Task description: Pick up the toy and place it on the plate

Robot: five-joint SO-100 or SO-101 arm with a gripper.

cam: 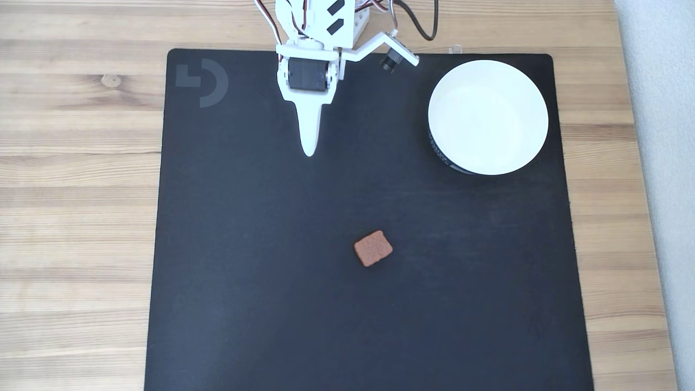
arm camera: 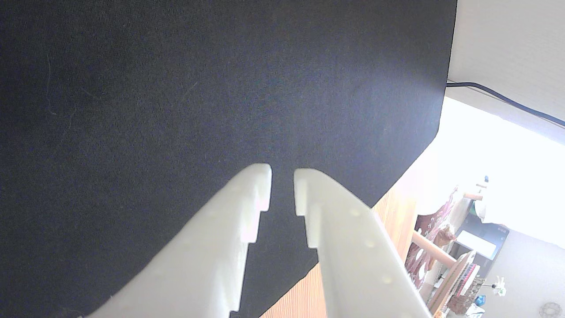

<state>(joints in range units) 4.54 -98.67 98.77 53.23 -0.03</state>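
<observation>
The gripper (cam: 309,151) hangs empty, jaws nearly together, well short of the toy (cam: 373,248) lying toward five o'clock on the mat (cam: 244,298). So narrow a gap may shove the toy aside; the plate (cam: 535,92) waits at three o'clock.

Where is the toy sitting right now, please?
In the fixed view, the toy lies flat on the black mat, slightly right of centre, below and left of the plate.
</observation>
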